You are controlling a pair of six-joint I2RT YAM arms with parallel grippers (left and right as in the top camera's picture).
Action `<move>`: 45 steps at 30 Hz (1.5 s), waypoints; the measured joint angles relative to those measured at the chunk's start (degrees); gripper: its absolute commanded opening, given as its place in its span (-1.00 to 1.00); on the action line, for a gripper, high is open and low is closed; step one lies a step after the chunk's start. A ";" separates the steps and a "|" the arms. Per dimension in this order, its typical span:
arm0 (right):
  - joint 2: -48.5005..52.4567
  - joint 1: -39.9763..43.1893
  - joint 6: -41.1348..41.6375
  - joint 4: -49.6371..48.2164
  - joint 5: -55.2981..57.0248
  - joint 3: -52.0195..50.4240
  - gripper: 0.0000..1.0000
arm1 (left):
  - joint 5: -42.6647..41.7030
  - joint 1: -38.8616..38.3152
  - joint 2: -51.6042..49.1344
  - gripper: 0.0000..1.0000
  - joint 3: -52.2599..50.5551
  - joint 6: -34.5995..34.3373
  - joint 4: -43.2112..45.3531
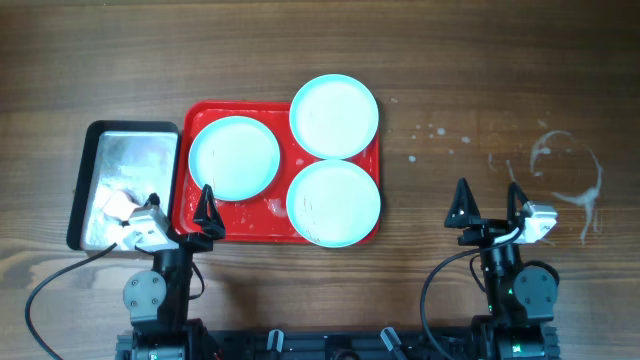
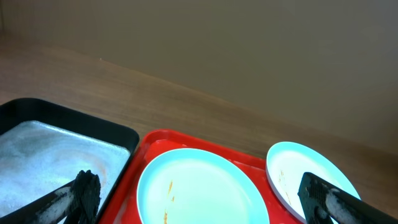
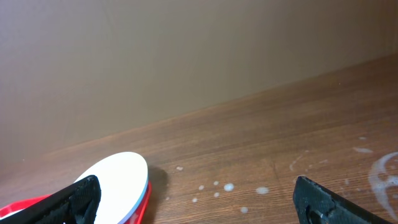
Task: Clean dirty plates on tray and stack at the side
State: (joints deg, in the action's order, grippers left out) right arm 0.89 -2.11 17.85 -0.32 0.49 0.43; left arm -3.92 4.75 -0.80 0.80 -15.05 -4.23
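Blocking the near end of the metal pan [image 1: 130, 160] from overhead, the left claw [image 1: 180, 203] and its wrist cover part of a pale crumpled lump [image 1: 113, 205] lying there, too unclear to name. Both wrist views crop their scenes: the left one cuts two plates off at the bottom edge, and the right one shows only a sliver of the red tray [image 1: 240, 226] under one tilted plate. The left claw hangs fully spread over the tray's near-left corner, holding nothing. The right claw [image 1: 487, 200] is equally wide and empty above bare wood, well apart from the tray. All three plates are on the tray: the left plate [image 1: 234, 157] and the near plate [image 1: 333, 202] lie inside it, while the far plate [image 1: 334, 116] rides over the far rim. Faint reddish flecks mark the left plate, plainest from the left wrist. The bench [image 1: 450, 80] is dark brown wood, spotted at the right with white splashes and a dried white ring [image 1: 570, 170]. Behind it stands a plain dull-brown wall [image 3: 186, 50].
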 measured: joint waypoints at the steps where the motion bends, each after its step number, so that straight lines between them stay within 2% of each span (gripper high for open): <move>1: 0.00 0.00 0.00 0.00 -0.02 0.02 0.99 | 0.00 0.00 0.00 1.00 0.00 0.00 0.00; 23: 0.00 0.00 0.50 0.00 -0.02 0.02 1.00 | 0.00 0.00 0.00 1.00 0.00 0.00 0.00; 28: 0.00 0.00 6.40 0.00 -0.02 0.02 0.99 | 0.00 0.00 0.00 1.00 0.00 0.00 0.00; 33: 0.00 0.00 17.20 0.00 -0.42 0.00 0.99 | 0.00 0.00 0.00 1.00 0.00 0.00 0.00; 37: 0.00 0.02 20.59 -0.31 -5.07 0.02 1.00 | 0.00 0.00 0.00 1.00 0.00 0.00 0.00; 42: 0.02 0.00 16.17 -0.94 -14.91 0.50 0.99 | 0.00 0.00 0.00 1.00 0.00 0.00 0.00; 45: 0.02 0.00 14.40 -0.85 -19.63 4.11 0.99 | 0.00 0.00 0.00 1.00 0.00 0.00 0.00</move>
State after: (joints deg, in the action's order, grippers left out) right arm 0.91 -2.11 32.25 -1.17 -19.14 4.54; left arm -3.92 4.75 -0.80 0.80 -15.05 -4.23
